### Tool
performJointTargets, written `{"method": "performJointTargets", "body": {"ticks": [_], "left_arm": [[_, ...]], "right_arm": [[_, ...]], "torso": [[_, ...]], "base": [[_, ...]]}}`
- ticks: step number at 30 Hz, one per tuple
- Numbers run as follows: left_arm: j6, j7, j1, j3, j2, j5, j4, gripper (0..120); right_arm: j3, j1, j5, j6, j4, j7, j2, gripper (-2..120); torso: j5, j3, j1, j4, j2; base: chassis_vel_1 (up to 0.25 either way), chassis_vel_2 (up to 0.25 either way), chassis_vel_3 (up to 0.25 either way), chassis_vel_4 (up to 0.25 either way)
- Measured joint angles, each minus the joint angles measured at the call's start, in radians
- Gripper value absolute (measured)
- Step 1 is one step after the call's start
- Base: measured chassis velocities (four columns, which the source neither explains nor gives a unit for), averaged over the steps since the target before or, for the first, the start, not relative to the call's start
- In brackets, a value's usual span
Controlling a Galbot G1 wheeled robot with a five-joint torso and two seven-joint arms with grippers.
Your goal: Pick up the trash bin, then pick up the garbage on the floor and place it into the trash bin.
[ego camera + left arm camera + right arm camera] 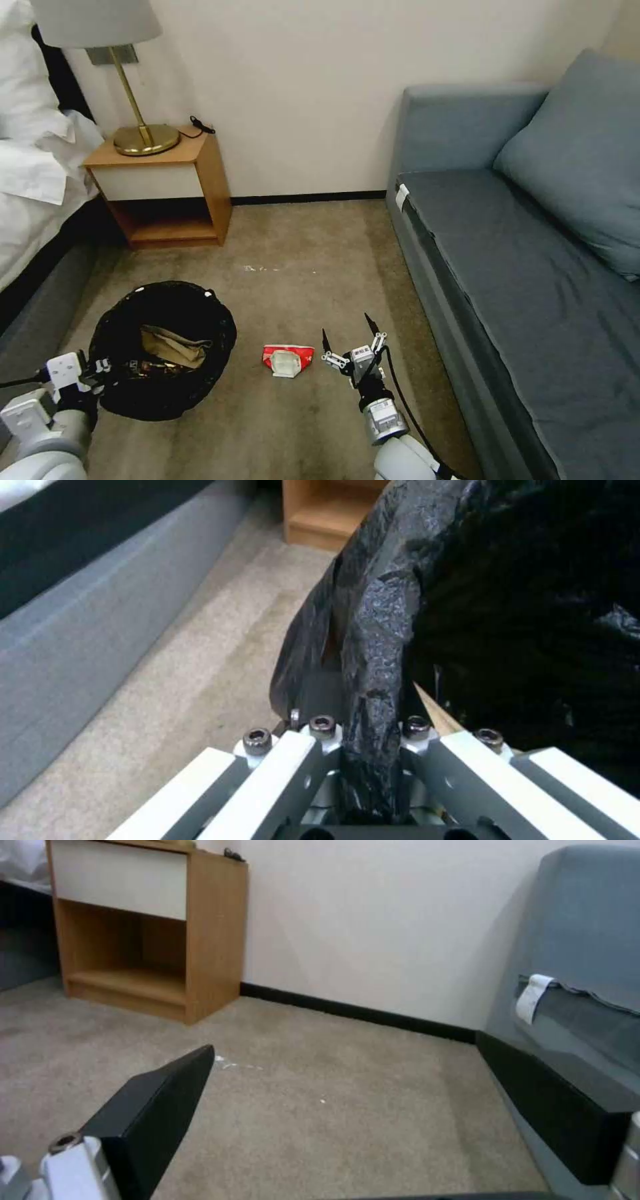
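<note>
The trash bin (123,319), lined with a crinkled black bag, is held up off the carpet at my lower left. Crumpled tan paper (175,347) lies inside it. My left gripper (101,366) is shut on the bin's near rim; in the left wrist view the left gripper (371,752) pinches a fold of the black bag (380,630). One piece of garbage, a crushed red-and-white packet (288,359), lies on the floor just right of the bin. My right gripper (348,339) hovers open a little to the packet's right, nothing between its fingers (157,1110).
A grey sofa (533,267) runs along the right side, its base (567,1110) close to my right gripper. A wooden nightstand (170,190) with a brass lamp (137,127) stands against the far wall. The bed (30,173) borders the left. Open carpet (300,267) lies between.
</note>
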Motion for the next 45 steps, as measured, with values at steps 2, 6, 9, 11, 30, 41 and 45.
{"method": "performJointTargets", "body": {"ticks": [2,6,9,11,30,41,45], "left_arm": [[0.0,0.0,0.0,0.0,0.001,0.0,0.001,3],[0.0,0.0,0.0,0.0,0.003,0.0,0.001,3],[0.0,-0.001,0.0,0.0,0.003,0.0,0.004,3],[0.0,-0.001,-0.001,0.001,0.003,0.0,0.004,3],[0.0,-0.004,-0.005,0.005,-0.001,0.002,0.007,3],[0.0,-0.005,-0.01,0.011,-0.003,0.003,0.009,3],[0.0,-0.005,-0.013,0.017,-0.005,0.005,0.01,3]], "right_arm": [[-0.002,0.001,0.0,0.0,-0.001,0.0,0.0,100],[-0.007,0.006,0.001,-0.001,-0.003,0.001,0.002,100],[-0.012,0.011,0.001,-0.001,-0.007,0.001,0.002,100],[-0.013,0.013,0.0,-0.001,-0.008,0.001,0.002,100],[-0.037,0.039,-0.001,-0.002,-0.025,0.003,0.002,100],[-0.038,0.053,-0.006,0.017,-0.045,-0.01,-0.001,100],[-0.046,0.088,0.01,0.036,-0.066,-0.046,-0.006,100]], "torso": [[0.0,0.0,0.0,0.0001,0.0],[0.0,0.0,0.0,0.0001,0.0],[0.0,0.0,0.0,0.0001,0.0],[0.0001,0.0,0.0,0.0001,0.0],[0.0,0.0,0.0,0.0002,0.0],[0.0,0.0,0.0,0.0001,0.0],[0.0001,0.0,0.0,0.0001,0.0]], "base": [[-0.06,0.041,0.046,-0.051],[-0.055,0.062,0.068,-0.056],[-0.067,0.068,0.064,-0.065],[-0.059,0.075,0.055,-0.056],[-0.06,0.058,0.057,-0.056],[-0.055,0.048,0.059,-0.056],[-0.029,0.042,0.03,-0.043]]}}
